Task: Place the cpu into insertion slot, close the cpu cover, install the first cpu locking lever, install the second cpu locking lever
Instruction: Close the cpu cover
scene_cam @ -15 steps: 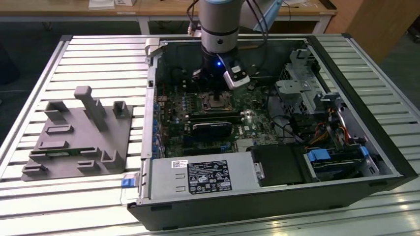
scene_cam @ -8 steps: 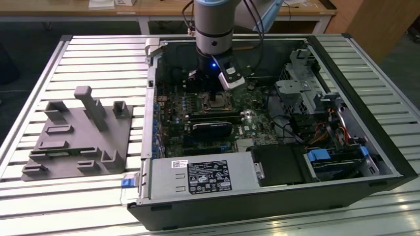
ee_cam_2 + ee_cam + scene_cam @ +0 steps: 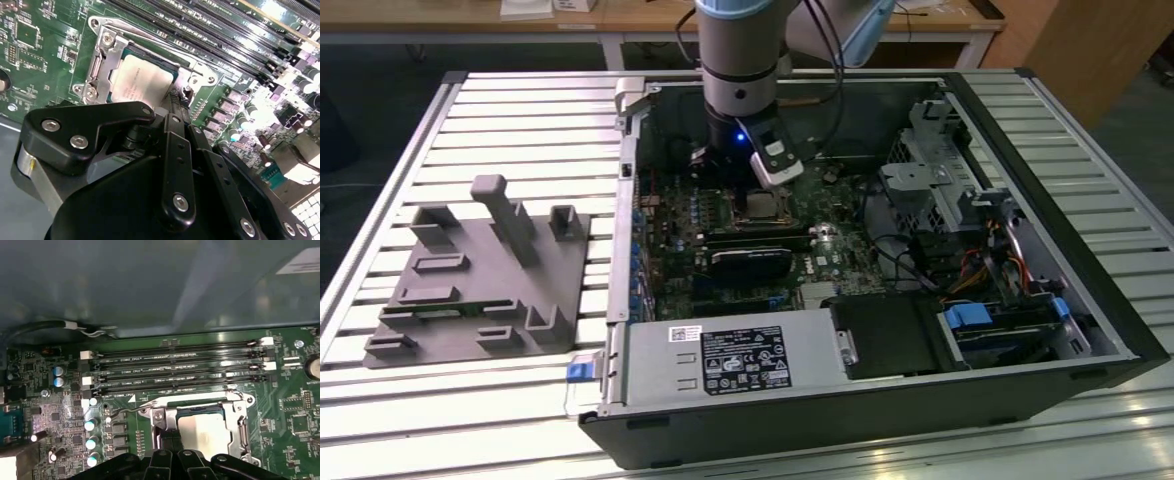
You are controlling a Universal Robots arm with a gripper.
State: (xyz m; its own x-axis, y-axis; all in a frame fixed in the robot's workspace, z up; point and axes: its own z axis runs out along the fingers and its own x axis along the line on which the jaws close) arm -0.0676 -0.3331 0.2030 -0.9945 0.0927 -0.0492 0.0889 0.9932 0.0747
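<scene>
The cpu (image 3: 145, 80) lies flat in the insertion slot (image 3: 758, 207) on the green motherboard, its pale silver top also visible in the first wrist view (image 3: 207, 432). The cpu cover (image 3: 106, 56) is down over it, framing the chip on the sides I see. A thin wire locking lever (image 3: 122, 411) runs along one side of the socket, its hooked end sticking out past the corner. My gripper (image 3: 176, 106) hangs just above one edge of the socket, fingers (image 3: 166, 439) together. The socket edge under the fingertips is hidden.
Several black memory slots (image 3: 175, 367) run beside the socket. In the exterior view a long black ribbed block (image 3: 747, 262) sits in front of the socket and the labelled power supply box (image 3: 734, 360) fills the near corner. A grey fixture (image 3: 480, 280) stands outside the case.
</scene>
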